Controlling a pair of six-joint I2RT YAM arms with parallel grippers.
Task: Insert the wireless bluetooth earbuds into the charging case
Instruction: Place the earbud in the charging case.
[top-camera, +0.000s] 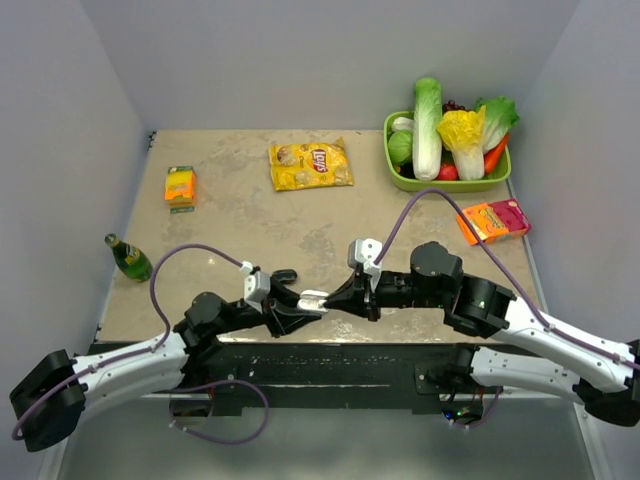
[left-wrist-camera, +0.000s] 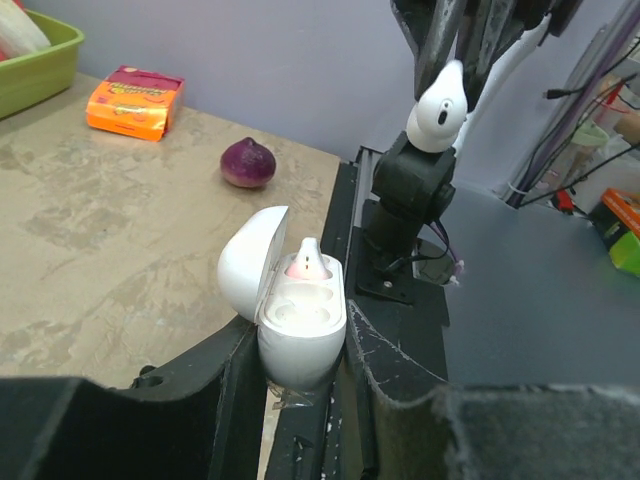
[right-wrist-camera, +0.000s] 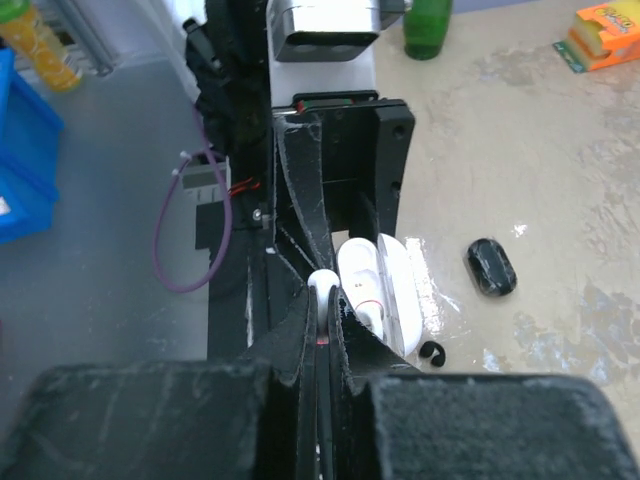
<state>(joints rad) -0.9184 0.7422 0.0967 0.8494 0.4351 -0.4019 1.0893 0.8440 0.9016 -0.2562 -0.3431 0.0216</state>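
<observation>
My left gripper (left-wrist-camera: 303, 347) is shut on the body of the white charging case (left-wrist-camera: 300, 335), held upright at the table's near edge. The lid is flipped open to the left. One whitish earbud (left-wrist-camera: 308, 262) sits in the far slot; the near slot is empty. My right gripper (right-wrist-camera: 325, 300) is shut on another white earbud (right-wrist-camera: 323, 284), just right of the case (right-wrist-camera: 385, 285). In the left wrist view that earbud (left-wrist-camera: 437, 105) hangs above and to the right of the case. In the top view both grippers meet at the case (top-camera: 313, 298).
A black oval piece (right-wrist-camera: 491, 267) and a small black hook (right-wrist-camera: 432, 350) lie on the table beside the case. Farther off are a purple onion (left-wrist-camera: 248, 163), a green bottle (top-camera: 129, 257), a chips bag (top-camera: 311, 165), an orange-pink packet (top-camera: 492, 221), an orange box (top-camera: 180, 186) and a green vegetable basket (top-camera: 400, 178).
</observation>
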